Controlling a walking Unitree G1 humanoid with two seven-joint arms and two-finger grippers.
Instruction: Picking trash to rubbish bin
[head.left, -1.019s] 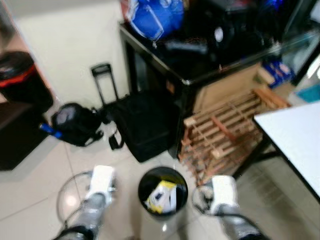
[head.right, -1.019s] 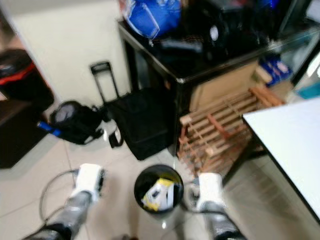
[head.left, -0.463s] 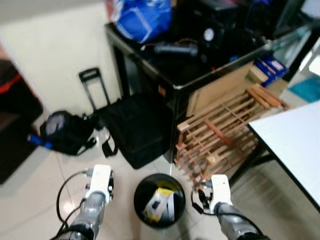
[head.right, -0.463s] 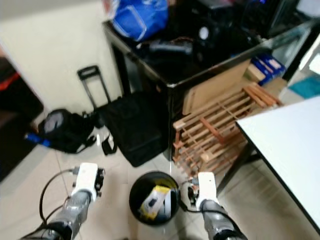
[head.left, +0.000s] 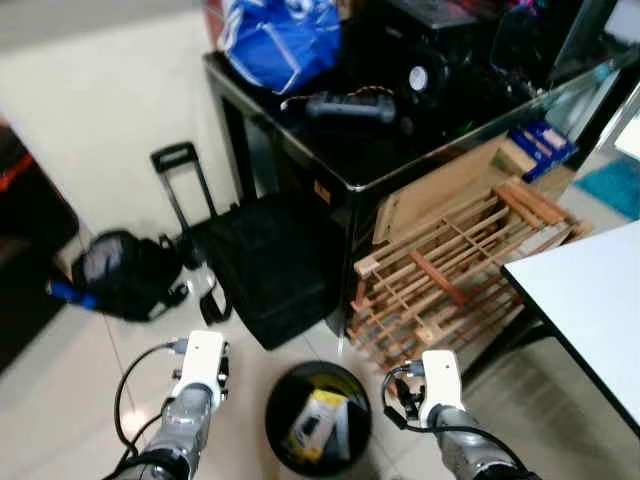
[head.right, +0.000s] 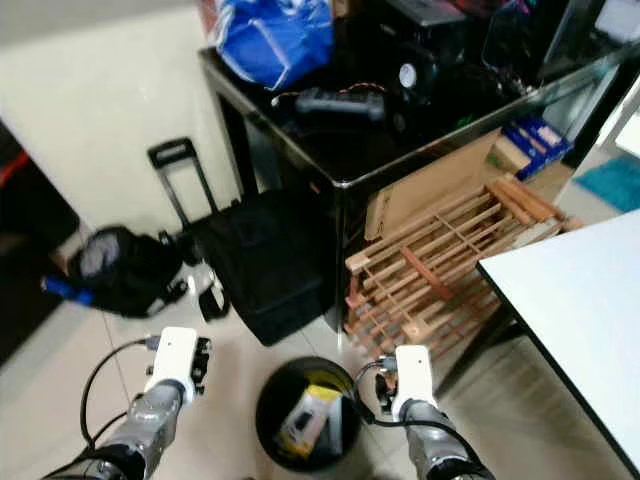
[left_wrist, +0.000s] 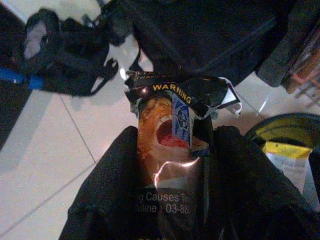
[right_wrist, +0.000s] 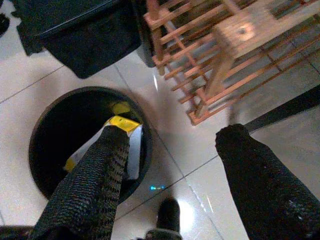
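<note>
While carrying: left pincer (left_wrist: 172, 165) is clenched on a cigarette pack (left_wrist: 170, 135), held high to reach the bin.
Right pincer (right_wrist: 175, 165): released, empty.
Rubbish bin (head.left: 285, 400): on the floor between both arms.

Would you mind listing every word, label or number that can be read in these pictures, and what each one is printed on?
"WARNING": on the black top band of the cigarette pack clamped in the left gripper.
"g Causes To": cut-off line lower on the same pack.
"oline : 03-88": cut-off line beneath it; the rest is hidden.
Yellow packet in the rubbish bin: print too blurred to read.
Blue boxes by the wooden rack: too small to read.
</note>
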